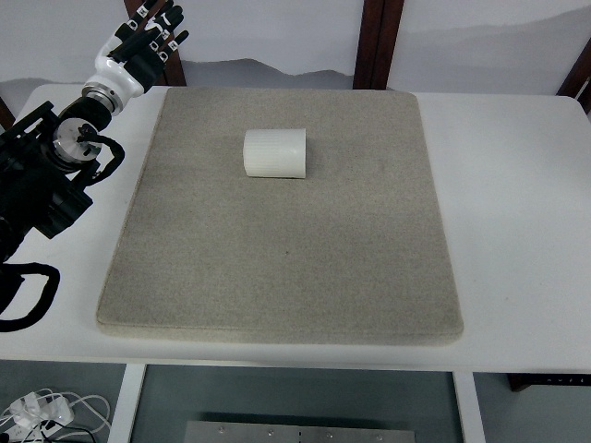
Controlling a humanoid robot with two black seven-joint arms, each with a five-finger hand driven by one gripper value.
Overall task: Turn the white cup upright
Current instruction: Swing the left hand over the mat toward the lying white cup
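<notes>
The white cup (274, 153) is lying on its side on the grey mat (277, 277), in the mat's far half and a little left of its middle, with its long axis running left to right; which end is the mouth is not showing clearly from above. The step in hand is the reach, and to do it well the left hand (148, 39) should be coming in low along the mat toward the cup's left end, wrapping the curved wall rather than pinching the rim, then rolling the cup about its base so it is standing on the mat instead of skidding across it. That hand is hovering beyond the mat's far-left corner, well apart from the cup, wrist raised and pointing away from the robot, fingers loosely spread and holding nothing. The right arm is not showing anywhere.
</notes>
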